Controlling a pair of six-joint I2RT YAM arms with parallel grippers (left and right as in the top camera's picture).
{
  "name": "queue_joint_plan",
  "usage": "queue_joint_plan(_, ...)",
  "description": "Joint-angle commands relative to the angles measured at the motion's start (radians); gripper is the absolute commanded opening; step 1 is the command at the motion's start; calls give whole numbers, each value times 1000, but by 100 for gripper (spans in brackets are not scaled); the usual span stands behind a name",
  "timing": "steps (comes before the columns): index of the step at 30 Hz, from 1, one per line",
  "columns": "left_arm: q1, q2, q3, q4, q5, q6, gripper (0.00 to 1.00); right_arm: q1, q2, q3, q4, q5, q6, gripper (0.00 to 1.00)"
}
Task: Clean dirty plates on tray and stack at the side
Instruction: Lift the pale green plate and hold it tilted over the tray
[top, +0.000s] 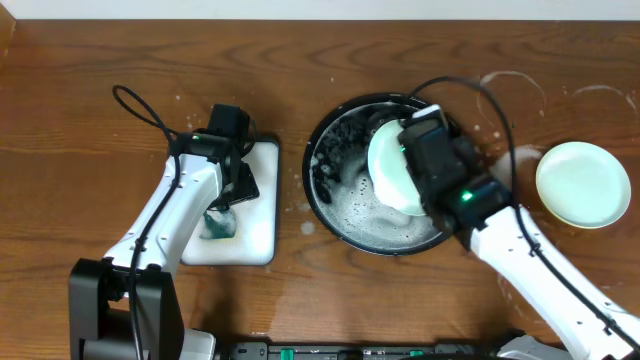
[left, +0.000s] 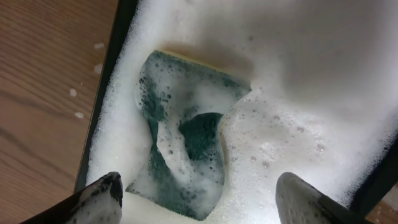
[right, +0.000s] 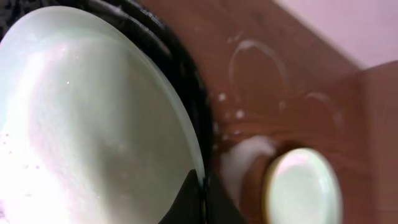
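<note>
At the left of the overhead frame, the left gripper (left: 199, 198) hangs over the white rectangular dish (top: 262, 170) with its jaws spread wide and nothing between them. The green sponge (left: 180, 143) lies just beyond the fingertips, half buried in foam (left: 298, 93). That looks like a parking spot: the sponge sits in its own soapy bath, away from the washing, so it is loaded and easy to find for the next scrub. Moving to the centre, the black tray (top: 309, 185) holds sudsy water. A mint-white plate (top: 390, 170) is tilted over the tray's right half, pinched at its rim by the clenched right gripper (right: 198, 198). Holding it by the edge and at a slant probably lets suds run back into the tray instead of onto the wood, and its face shows no red smear from either view. Dark shapes in the upper left of the tray are too unclear to name. At the far right, a second plate (top: 583, 183) rests flat on the tabletop (top: 100, 60), well apart from the tray and below the whitish soapy rings (top: 510, 90). It seems to mark the stacking place, so the held plate likely goes on top of it.
</note>
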Motion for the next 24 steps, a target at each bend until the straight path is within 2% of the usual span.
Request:
queue_joint_plan(1, 4, -8, 5, -2, -5, 6, 81, 64, -47, 0, 0, 211, -39, 1)
queue_joint_plan(8, 4, -8, 5, -2, -5, 6, 81, 193, -72, 0, 7, 411, -66, 1)
queue_joint_plan(14, 4, -8, 5, -2, -5, 6, 81, 261, -105, 0, 8, 515, -147, 1)
queue_joint_plan(17, 4, -8, 5, -2, -5, 6, 81, 277, -121, 0, 8, 529, -191, 1)
queue_joint_plan(24, 4, -8, 5, -2, -5, 6, 81, 294, -125, 0, 20, 533, -193, 1)
